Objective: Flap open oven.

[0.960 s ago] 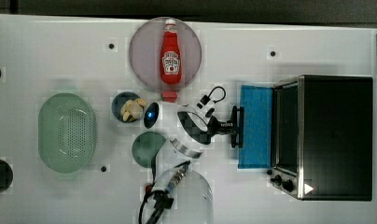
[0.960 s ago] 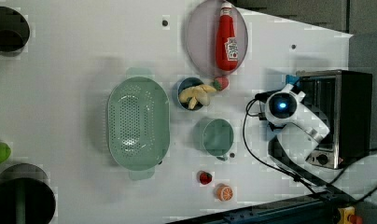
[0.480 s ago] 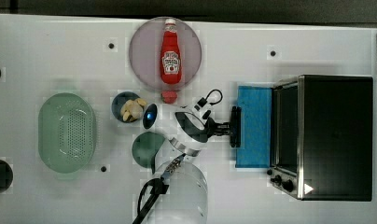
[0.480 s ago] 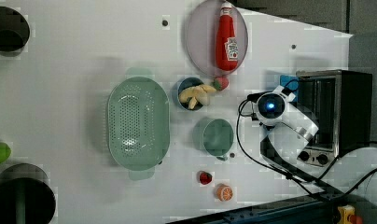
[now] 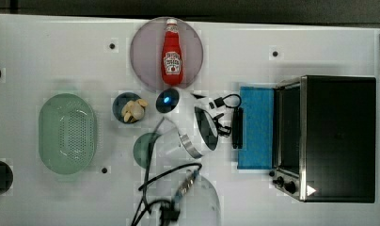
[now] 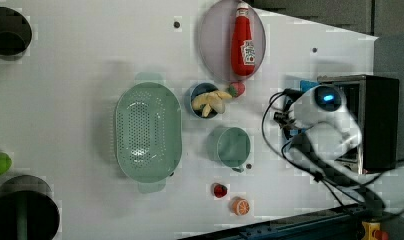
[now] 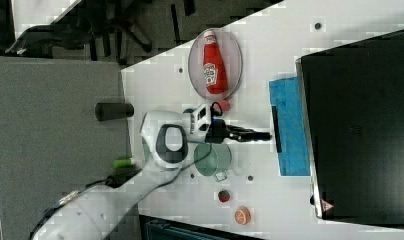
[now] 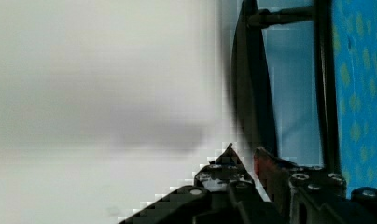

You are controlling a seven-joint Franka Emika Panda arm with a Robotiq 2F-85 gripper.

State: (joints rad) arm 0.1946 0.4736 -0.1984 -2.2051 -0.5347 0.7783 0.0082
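Hand (image 7: 262,135) at oven (image 5: 336,136) door handle (image 5: 237,127), grip state can't tell. Door (image 5: 256,127) flapped down flat on tabletop (image 5: 296,37), blue glass up. Oven at top view's right edge; ketchup bottle (image 5: 172,52) on plate (image 5: 146,52) farther off.

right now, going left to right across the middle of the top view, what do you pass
green colander → bowl of banana pieces → arm's blue light → dark bar handle → blue glass door lying flat open → black oven
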